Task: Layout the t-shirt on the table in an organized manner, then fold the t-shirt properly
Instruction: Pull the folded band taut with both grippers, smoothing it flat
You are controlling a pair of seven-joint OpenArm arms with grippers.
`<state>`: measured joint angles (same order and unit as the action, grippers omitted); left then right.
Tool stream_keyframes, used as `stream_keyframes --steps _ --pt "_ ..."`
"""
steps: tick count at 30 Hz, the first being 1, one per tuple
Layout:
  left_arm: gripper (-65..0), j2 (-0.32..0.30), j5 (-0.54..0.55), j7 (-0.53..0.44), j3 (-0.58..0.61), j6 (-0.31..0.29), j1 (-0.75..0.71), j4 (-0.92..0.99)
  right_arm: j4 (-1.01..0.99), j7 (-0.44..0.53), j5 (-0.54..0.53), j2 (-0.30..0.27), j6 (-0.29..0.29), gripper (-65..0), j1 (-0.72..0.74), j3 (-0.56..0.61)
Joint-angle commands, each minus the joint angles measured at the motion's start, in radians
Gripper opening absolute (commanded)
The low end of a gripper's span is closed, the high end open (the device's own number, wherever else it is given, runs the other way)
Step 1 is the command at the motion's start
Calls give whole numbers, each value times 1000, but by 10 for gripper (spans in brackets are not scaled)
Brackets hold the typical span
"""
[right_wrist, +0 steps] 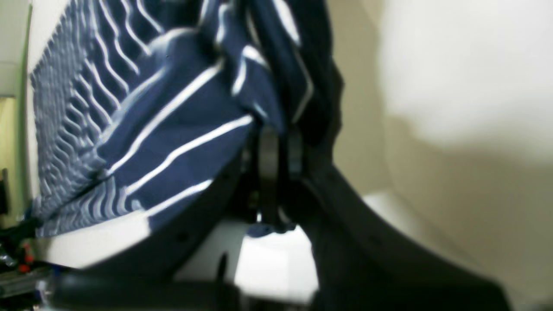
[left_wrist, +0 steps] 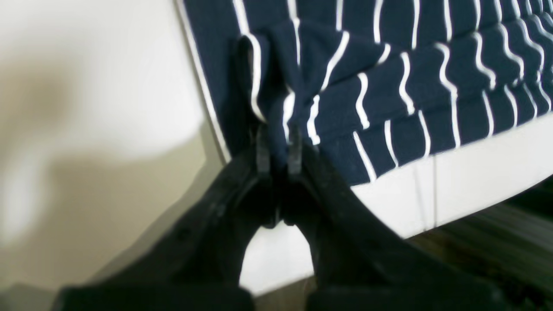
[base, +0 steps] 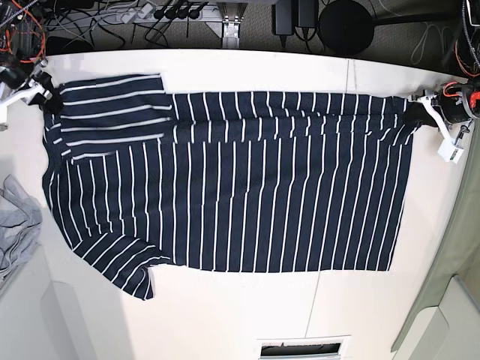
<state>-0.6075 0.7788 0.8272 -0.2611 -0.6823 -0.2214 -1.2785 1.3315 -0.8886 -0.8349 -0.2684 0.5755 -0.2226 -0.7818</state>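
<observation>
Navy striped t-shirt [base: 225, 180] flat on table [base: 225, 315]; left tool [left_wrist: 276, 144], right tool [right_wrist: 278, 142] each clenched on edge.

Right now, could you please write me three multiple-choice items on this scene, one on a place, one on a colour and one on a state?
1. Where does the plain grey garment lie in the base view?
A. at the left edge of the table
B. on top of the t-shirt
C. at the right edge

2. What colour are the t-shirt's stripes?
A. red
B. white
C. yellow

3. How do the left gripper and the right gripper stand?
A. both open above the cloth
B. only the left is shut
C. both shut on the t-shirt

Answers: 1 A, the grey cloth lies at the left edge, beside the shirt. 2 B, thin white lines cross the navy cloth. 3 C, each wrist view shows striped cloth pinched between closed jaws.
</observation>
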Motion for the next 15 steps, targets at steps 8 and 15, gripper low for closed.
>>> stream_keyframes --steps 8,15 --pt "-650 -32 11 -8 -7 -16 -59 -70 142 34 -37 -19 5 -650 -162 -15" --pt "-650 -32 11 -11 -7 -16 -59 -69 142 59 -37 -19 5 -650 -166 -15"
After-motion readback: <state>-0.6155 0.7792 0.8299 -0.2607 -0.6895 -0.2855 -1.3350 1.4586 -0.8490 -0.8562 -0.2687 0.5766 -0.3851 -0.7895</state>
